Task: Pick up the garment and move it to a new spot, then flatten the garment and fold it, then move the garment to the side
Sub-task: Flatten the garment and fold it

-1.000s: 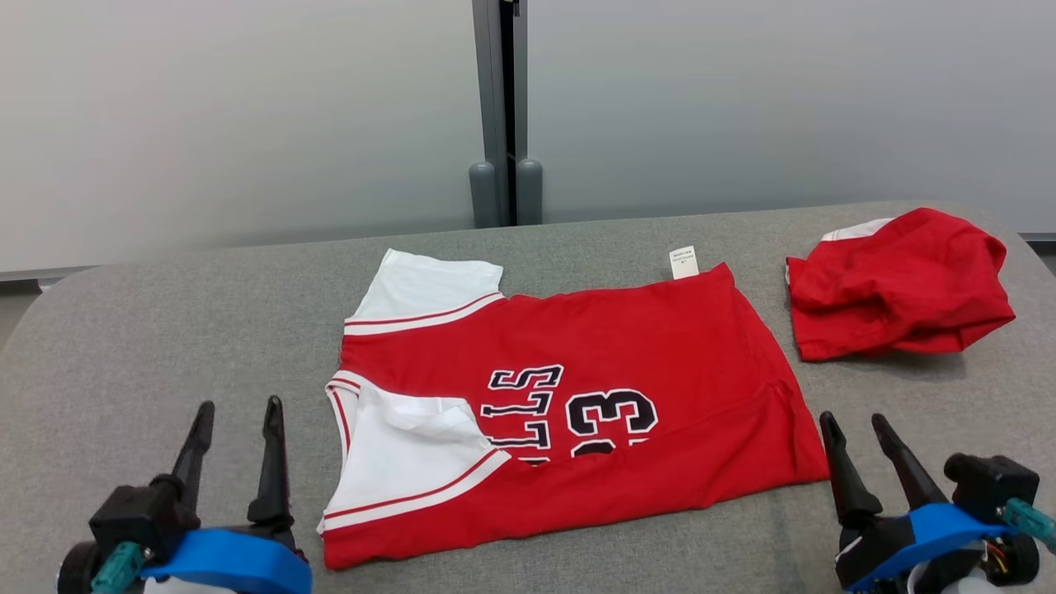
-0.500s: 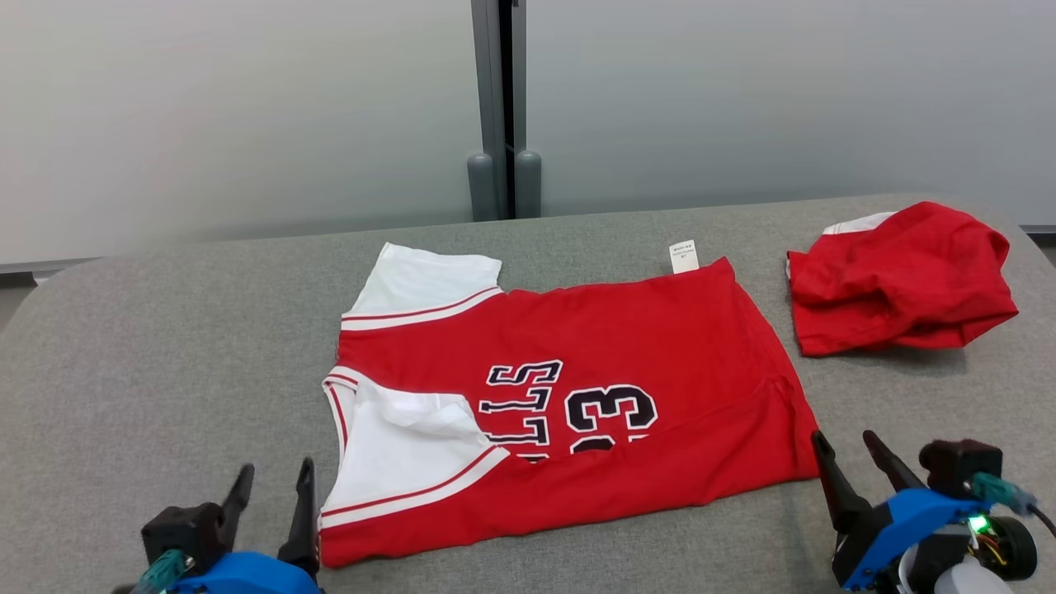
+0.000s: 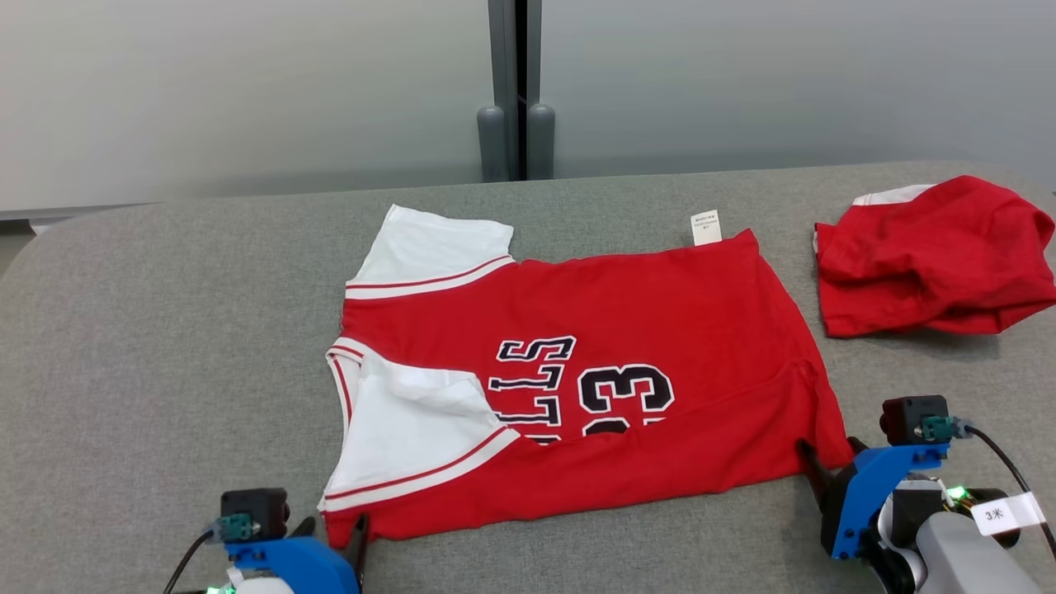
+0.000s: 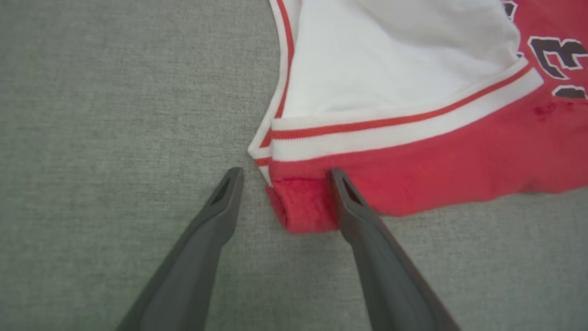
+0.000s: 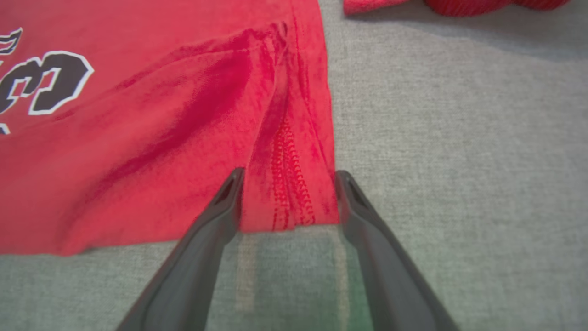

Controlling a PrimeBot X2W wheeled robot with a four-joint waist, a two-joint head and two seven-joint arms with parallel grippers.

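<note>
A red-and-white jersey (image 3: 577,371) lies spread on the grey table (image 3: 165,330), its near edge folded over the numbers. A clean fold likely needs both near corners pinched at once and lifted evenly. The left claw (image 4: 285,174) straddles the near left corner and the right claw (image 5: 287,174) the near right one, fingers apart, gripping nothing.

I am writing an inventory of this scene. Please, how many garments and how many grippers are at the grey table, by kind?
Spread red and white jersey: 1
Crumpled red garment: 1
Grippers, left gripper and right gripper: 2
Total: 4
</note>
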